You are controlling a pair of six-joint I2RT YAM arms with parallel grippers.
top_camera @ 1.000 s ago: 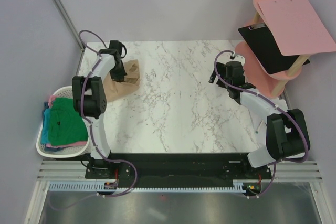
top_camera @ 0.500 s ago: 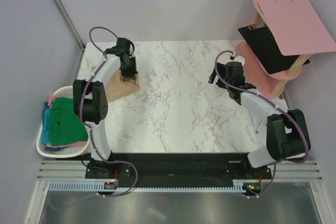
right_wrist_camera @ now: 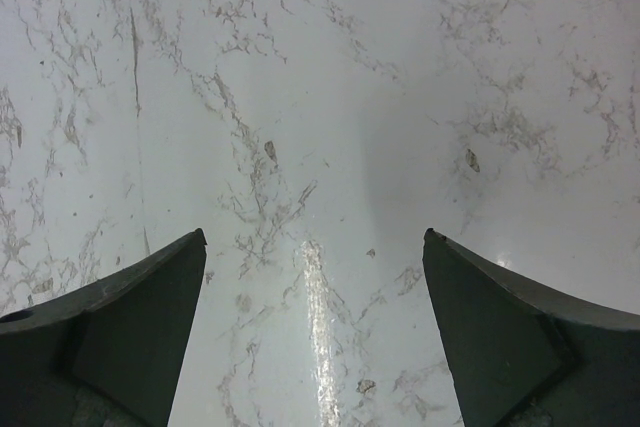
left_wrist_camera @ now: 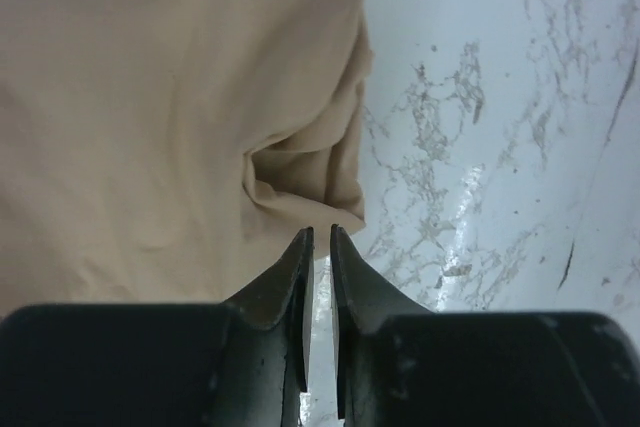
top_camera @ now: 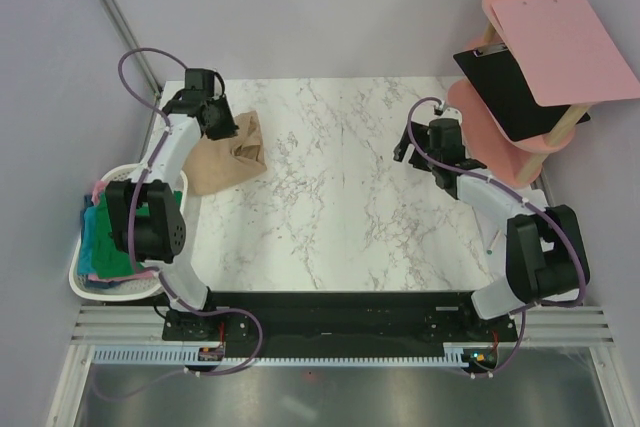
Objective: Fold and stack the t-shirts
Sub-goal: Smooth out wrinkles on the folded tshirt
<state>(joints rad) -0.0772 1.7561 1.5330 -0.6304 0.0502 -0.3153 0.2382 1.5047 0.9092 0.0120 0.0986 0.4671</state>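
Observation:
A tan t-shirt (top_camera: 225,159) lies crumpled at the table's far left; in the left wrist view (left_wrist_camera: 150,97) it fills the upper left, with a folded lump at its edge. My left gripper (top_camera: 220,119) (left_wrist_camera: 320,230) is shut and empty, its tips above the shirt, near its edge. My right gripper (top_camera: 403,145) (right_wrist_camera: 315,235) is open and empty above the marble at the right. Green (top_camera: 103,212), teal and pink t-shirts lie in the basket, partly hidden by my left arm.
The white slatted basket (top_camera: 110,292) sits off the table's left edge. A pink tiered stand (top_camera: 500,132) with a black clipboard and a pink clipboard (top_camera: 565,47) stands at the far right. The marble table (top_camera: 330,207) spreads between the arms.
My left gripper has lifted higher above the tan shirt. The shirt lies a little more spread out. The right arm has barely moved.

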